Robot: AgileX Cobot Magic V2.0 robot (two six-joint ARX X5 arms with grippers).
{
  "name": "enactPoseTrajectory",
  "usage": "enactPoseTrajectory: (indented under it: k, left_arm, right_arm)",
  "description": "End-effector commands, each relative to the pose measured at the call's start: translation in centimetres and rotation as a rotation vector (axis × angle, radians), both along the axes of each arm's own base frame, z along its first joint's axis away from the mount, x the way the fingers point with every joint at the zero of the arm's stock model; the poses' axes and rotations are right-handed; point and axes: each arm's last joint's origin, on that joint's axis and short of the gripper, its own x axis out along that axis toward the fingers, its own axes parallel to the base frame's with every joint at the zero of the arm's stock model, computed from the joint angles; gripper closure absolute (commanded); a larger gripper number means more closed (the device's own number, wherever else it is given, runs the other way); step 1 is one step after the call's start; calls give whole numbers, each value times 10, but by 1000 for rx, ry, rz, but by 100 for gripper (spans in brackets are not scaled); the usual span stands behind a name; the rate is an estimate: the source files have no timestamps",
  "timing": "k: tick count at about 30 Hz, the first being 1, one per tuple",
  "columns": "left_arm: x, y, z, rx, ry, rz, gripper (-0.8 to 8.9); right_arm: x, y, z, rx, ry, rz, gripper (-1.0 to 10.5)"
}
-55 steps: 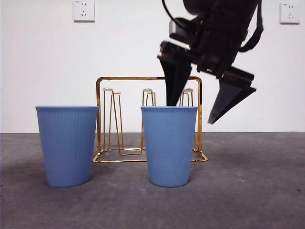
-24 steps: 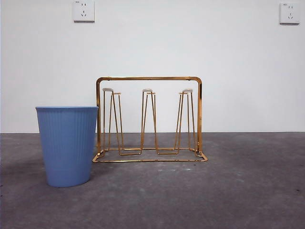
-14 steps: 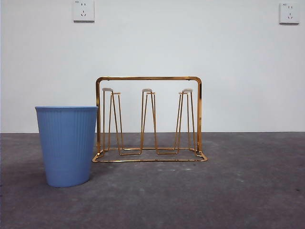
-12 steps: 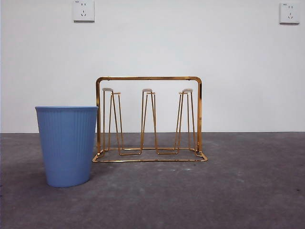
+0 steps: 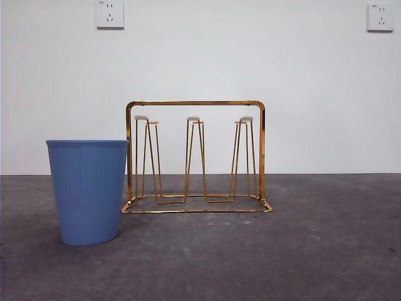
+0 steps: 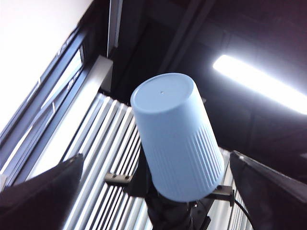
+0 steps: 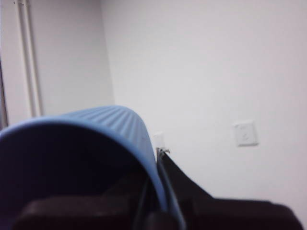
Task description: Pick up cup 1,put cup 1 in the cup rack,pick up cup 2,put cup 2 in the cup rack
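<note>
Cup (image 7: 91, 139) pinched by right end effector (image 7: 160, 191) at the rim, one jaw inside and one outside the blue ribbed wall, held up off the table and out of the front view. Left wrist view shows the same cup (image 6: 175, 136) from afar, bottom up, clamped on the other arm against a dark ceiling with a strip light (image 6: 259, 84). Left end effector (image 6: 158, 191) is spread wide, holding nothing, pointed upward. Second blue cup (image 5: 88, 191) stands upright on the grey table (image 5: 301, 251), just left of and slightly in front of the rack (image 5: 195, 157); touching or not, cannot tell. Rack is gold wire, upright, prongs bare, no cup on it. White wall behind has two sockets (image 5: 110, 14), one near each top corner.
</note>
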Motion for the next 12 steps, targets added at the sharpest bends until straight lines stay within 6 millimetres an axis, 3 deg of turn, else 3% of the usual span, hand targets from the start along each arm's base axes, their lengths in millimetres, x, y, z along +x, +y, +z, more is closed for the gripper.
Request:
enactPoseTrajectory:
  k: [1,12]
  left_arm:
    - [0,-2,-1,-31,-1,10,154]
    - [0,-1,1,-92,-29,41,154]
  right_arm:
    - [7,10,-3,3,27,43,963]
    - [26,50,-16,-56,81,82,963]
